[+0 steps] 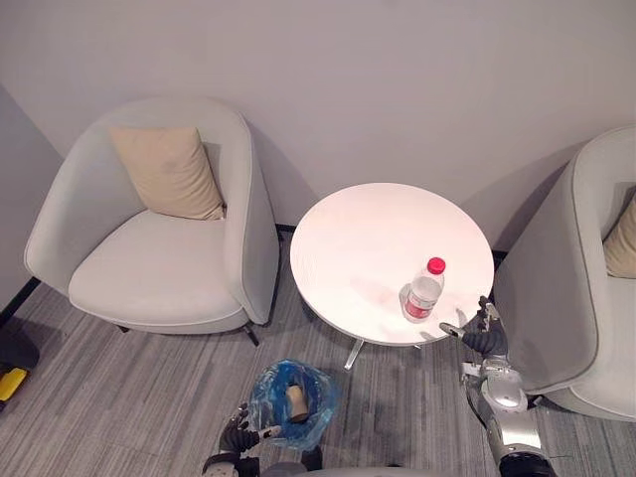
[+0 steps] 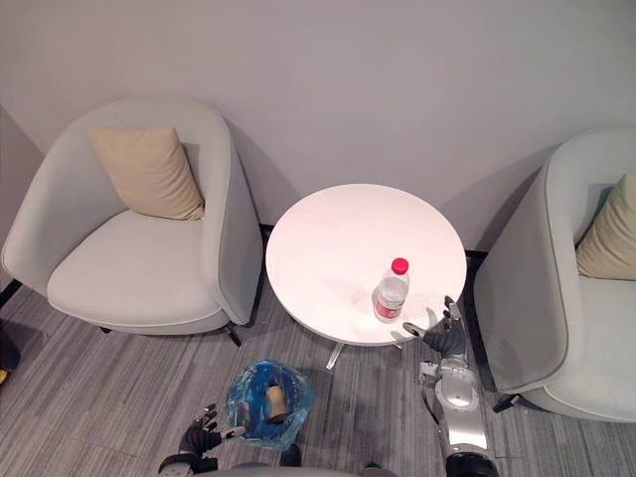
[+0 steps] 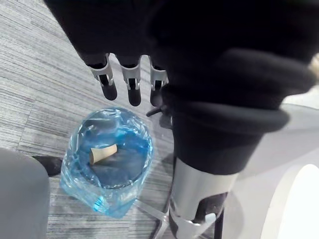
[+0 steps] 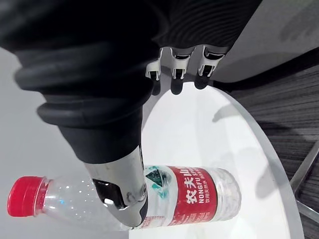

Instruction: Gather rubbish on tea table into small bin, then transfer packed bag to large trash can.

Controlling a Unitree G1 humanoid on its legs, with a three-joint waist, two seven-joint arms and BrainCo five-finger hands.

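Grey striped carpet runs up to a pale wall, where a round white desk stands between two light grey armchairs, the left armchair with a beige cushion and the right armchair with a second cushion. A clear water bottle with a red cap and red label stands upright near the desk's near right edge. The robot's right hand is raised at that same edge, just beside the bottle, with the forearm rising steeply from below. In the right wrist view its fingers are straight and slightly spread over the white top, and the thumb reaches out in front of the bottle's body; whether it touches the plastic cannot be told. On the floor in front of the desk sits the small bin, lined with a blue bag that holds a short cardboard tube lying on its side. The left hand hangs low just beside the bin on its left, with the thumb pointing at the bag's rim. Its fingers are straight, set side by side, holding nothing and directed down toward the bin's open mouth.
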